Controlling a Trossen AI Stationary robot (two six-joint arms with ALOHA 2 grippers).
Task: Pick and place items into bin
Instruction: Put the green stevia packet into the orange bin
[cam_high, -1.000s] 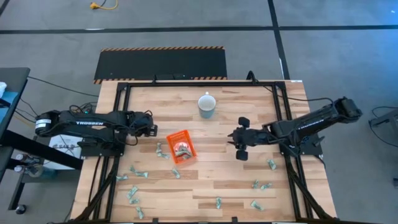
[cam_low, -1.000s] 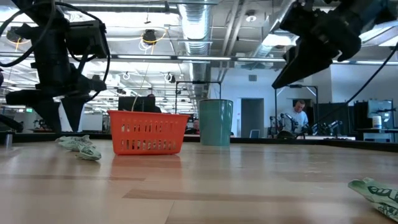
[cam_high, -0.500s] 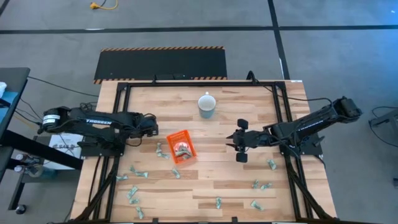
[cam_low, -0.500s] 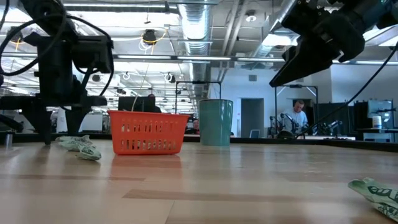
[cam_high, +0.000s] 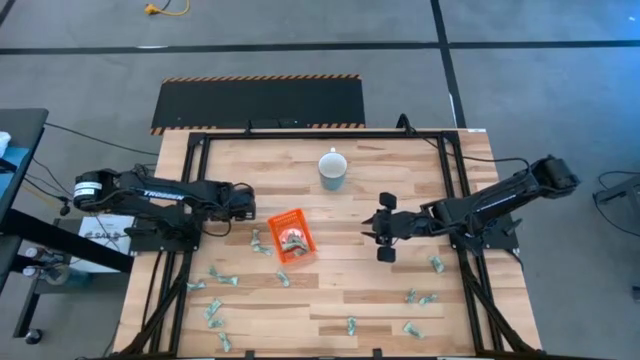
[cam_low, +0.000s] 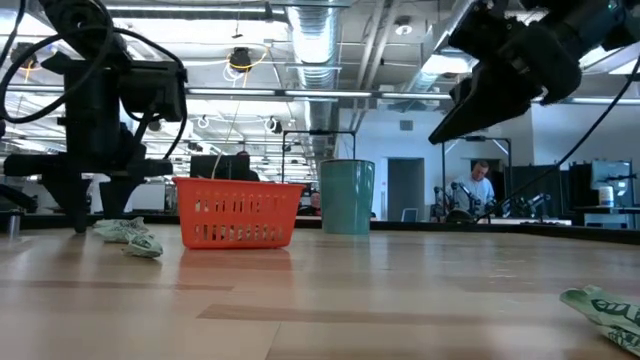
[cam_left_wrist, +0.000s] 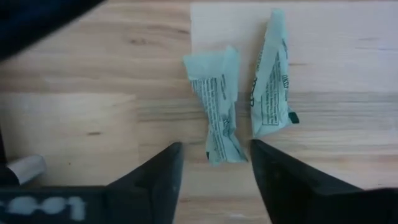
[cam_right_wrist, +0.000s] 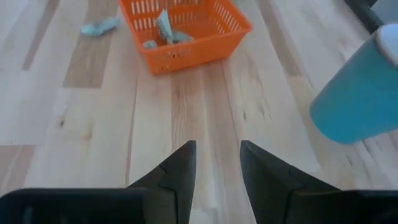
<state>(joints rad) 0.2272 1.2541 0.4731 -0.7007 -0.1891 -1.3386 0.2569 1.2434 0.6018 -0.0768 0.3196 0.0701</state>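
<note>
The left hand is spread just short of two items lying side by side, bin beyond. Closing here could catch both or nudge one away. The right hand waits spread, facing the bin.
</note>
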